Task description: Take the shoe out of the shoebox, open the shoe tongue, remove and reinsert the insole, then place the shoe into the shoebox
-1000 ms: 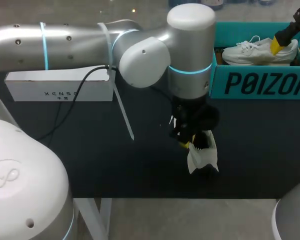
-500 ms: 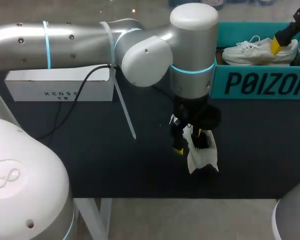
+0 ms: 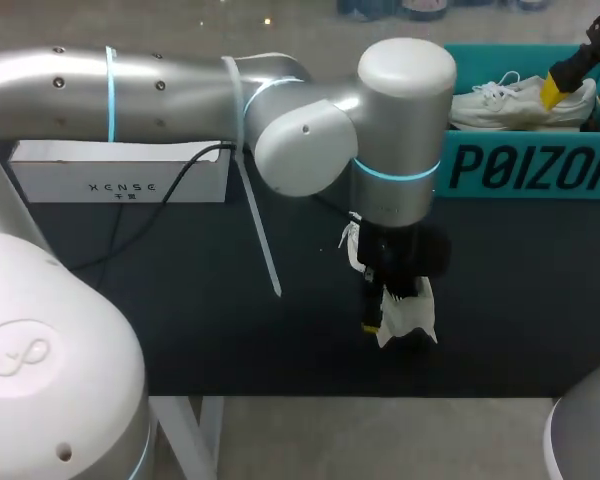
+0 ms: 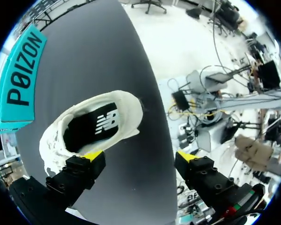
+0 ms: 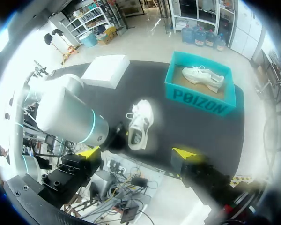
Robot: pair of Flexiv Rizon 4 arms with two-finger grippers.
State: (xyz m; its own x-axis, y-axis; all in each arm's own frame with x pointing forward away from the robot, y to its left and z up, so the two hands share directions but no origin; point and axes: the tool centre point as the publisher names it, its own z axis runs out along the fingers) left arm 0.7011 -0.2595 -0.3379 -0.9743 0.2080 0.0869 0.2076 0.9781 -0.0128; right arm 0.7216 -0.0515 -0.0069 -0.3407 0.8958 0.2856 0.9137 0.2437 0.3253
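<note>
Our left end effector (image 4: pixel 140 156) hangs low over the dark desk (image 3: pixel 180 320) with its fingers spread wide and nothing clamped. One yellow tip hovers just above the side of the white shoe (image 4: pixel 91 126). The other tip stands well apart from the shoe, short of the desk's near edge. The shoe sits upright on the desk near that edge, well apart from the teal shoebox (image 3: pixel 525 170). Its opening faces the wrist camera, so the dark insole (image 4: pixel 100 124) shows inside.

From the head view, our left arm (image 3: pixel 180 90) crosses the desk from the left. Its wrist hides most of the shoe and the shoebox's near left corner. A second white shoe (image 3: pixel 520 100) lies inside the shoebox at the desk's far right.

A long white box (image 3: pixel 120 172) lies at the far left. A black cable (image 3: pixel 130 225) runs from the arm down across the desk in front of the box. A thin white strip (image 3: pixel 260 240) hangs from the arm beside the cable.

Our right end effector (image 5: pixel 136 152) is held high above the desk's right side, released, with nothing between its fingers.
</note>
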